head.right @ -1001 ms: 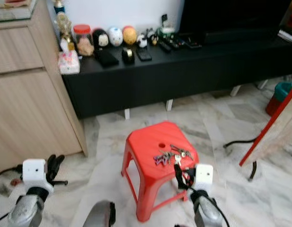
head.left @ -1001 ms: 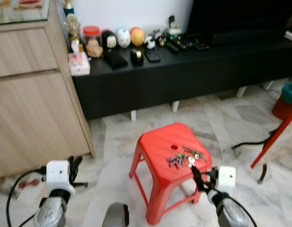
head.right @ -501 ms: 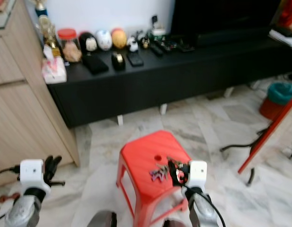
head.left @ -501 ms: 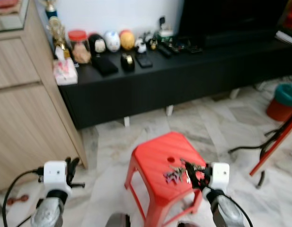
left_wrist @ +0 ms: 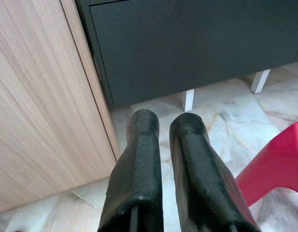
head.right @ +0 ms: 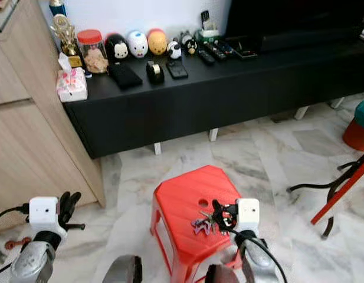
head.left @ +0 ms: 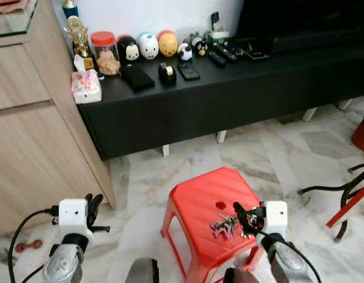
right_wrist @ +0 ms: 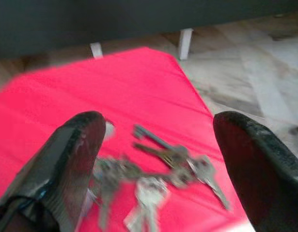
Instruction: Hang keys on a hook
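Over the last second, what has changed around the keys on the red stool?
The right tool has come forward from the stool's near edge to hover over the keys, fingers open on either side, nothing gripped yet. The head camera shifted too, so the background moved in view. The keys lie where they were on the red stool, and the left tool stays shut and idle by the wooden cabinet.

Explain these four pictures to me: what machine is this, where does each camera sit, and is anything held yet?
It is a walking humanoid with two arms. Two pictures come from its head, looking down; two from its wrists, looking along each gripper's black fingers. A bunch of keys lies on a red stool. The right gripper is open just above the keys, a finger on either side, holding nothing. The left gripper is shut and idle, near a wooden cabinet. A black TV bench stands behind.
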Robot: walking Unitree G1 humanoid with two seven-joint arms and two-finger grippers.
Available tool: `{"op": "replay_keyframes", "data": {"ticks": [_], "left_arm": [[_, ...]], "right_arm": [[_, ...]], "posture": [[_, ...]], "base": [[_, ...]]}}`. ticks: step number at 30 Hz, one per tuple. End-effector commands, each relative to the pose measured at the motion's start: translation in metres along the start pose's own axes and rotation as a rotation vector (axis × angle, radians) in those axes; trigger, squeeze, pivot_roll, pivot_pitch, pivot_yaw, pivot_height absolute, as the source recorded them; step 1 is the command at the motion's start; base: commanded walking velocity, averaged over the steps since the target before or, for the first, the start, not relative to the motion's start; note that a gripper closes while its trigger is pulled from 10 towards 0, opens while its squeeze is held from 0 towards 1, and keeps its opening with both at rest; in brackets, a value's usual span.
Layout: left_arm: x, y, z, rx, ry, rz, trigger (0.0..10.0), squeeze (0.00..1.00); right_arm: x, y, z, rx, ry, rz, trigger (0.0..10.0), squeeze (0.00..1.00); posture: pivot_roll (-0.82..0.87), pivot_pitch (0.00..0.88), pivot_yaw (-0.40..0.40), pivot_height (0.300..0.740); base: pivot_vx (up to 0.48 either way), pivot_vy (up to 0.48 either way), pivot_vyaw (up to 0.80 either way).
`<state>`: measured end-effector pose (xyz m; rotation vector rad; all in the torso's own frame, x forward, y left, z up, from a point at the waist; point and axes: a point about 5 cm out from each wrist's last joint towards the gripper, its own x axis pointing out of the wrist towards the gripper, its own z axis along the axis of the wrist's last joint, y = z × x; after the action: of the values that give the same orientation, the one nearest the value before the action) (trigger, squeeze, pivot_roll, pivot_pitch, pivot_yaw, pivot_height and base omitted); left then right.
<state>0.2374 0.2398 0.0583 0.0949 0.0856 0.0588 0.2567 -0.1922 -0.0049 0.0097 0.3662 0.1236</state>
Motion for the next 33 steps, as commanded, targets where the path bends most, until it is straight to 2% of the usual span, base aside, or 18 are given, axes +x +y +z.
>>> {"op": "replay_keyframes", "data": {"ticks": [1, 3, 5, 7, 12, 14, 17, 18, 19, 21, 24, 27, 33], "left_arm": [[-0.001, 0.000, -0.003, 0.001, 0.016, -0.005, 10.0, 0.00], [0.001, -0.001, -0.002, 0.002, 0.015, -0.007, 10.0, 0.00], [0.002, -0.001, -0.002, 0.003, 0.015, -0.008, 10.0, 0.00], [0.003, -0.001, -0.002, 0.003, 0.017, -0.008, 10.0, 0.00], [0.001, -0.001, -0.003, 0.003, 0.020, -0.005, 10.0, 0.00], [-0.001, 0.000, -0.002, 0.005, 0.020, 0.000, 10.0, 0.00], [-0.003, 0.001, -0.002, 0.007, 0.019, 0.001, 10.0, 0.00], [-0.003, 0.001, -0.002, 0.008, 0.018, 0.001, 10.0, 0.00], [-0.004, 0.001, -0.002, 0.010, 0.019, 0.001, 10.0, 0.00], [-0.004, 0.001, -0.002, 0.011, 0.021, 0.002, 10.0, 0.00], [-0.006, 0.001, -0.004, 0.015, 0.029, 0.002, 10.0, 0.00], [-0.007, 0.001, -0.004, 0.015, 0.031, 0.001, 10.0, 0.00], [-0.007, -0.001, -0.002, 0.014, 0.025, 0.002, 10.0, 0.00]], "right_arm": [[0.003, 0.004, 0.000, -0.034, 0.023, 0.032, 10.0, 0.00], [0.008, 0.001, 0.000, -0.141, 0.089, 0.059, 10.0, 0.00], [0.011, -0.001, 0.002, -0.175, 0.108, 0.066, 10.0, 0.00], [0.017, -0.002, 0.006, -0.267, 0.151, 0.079, 10.0, 0.00], [0.025, 0.002, 0.012, -0.362, 0.190, 0.122, 10.0, 0.00], [0.033, 0.010, 0.019, -0.402, 0.190, 0.179, 10.0, 0.00], [0.036, 0.016, 0.024, -0.384, 0.180, 0.203, 10.0, 0.00], [0.038, 0.019, 0.025, -0.362, 0.175, 0.211, 10.0, 0.00], [0.041, 0.024, 0.029, -0.301, 0.168, 0.228, 10.0, 0.00], [0.043, 0.030, 0.031, -0.289, 0.164, 0.254, 10.0, 0.00], [0.043, 0.041, 0.025, -0.395, 0.210, 0.318, 10.0, 0.00], [0.044, 0.043, 0.021, -0.396, 0.245, 0.297, 10.0, 0.00], [0.044, 0.044, 0.015, -0.231, 0.311, 0.226, 10.0, 0.00]], "posture": [[0.15, 0.054, -0.032, 0.612], [0.15, 0.059, -0.031, 0.612], [0.15, 0.063, -0.033, 0.612], [0.16, 0.070, -0.035, 0.612], [0.16, 0.081, -0.039, 0.612], [0.17, 0.094, -0.042, 0.612], [0.17, 0.102, -0.043, 0.612], [0.17, 0.109, -0.044, 0.612], [0.17, 0.116, -0.044, 0.612], [0.17, 0.118, -0.044, 0.612], [0.17, 0.132, -0.044, 0.612], [0.17, 0.141, -0.050, 0.612], [0.18, 0.152, -0.062, 0.612]], "base": [[0.000, 0.000, 0.00], [0.000, 0.000, 0.00], [0.000, 0.000, 0.00], [0.000, 0.000, 0.00], [0.000, 0.000, 0.00], [0.000, 0.000, 0.00], [0.000, 0.000, 0.00], [0.000, 0.000, 0.00], [0.000, 0.000, 0.00], [0.000, 0.000, 0.00], [0.000, 0.000, 0.00], [0.000, 0.000, 0.00], [0.000, 0.000, 0.00]]}}
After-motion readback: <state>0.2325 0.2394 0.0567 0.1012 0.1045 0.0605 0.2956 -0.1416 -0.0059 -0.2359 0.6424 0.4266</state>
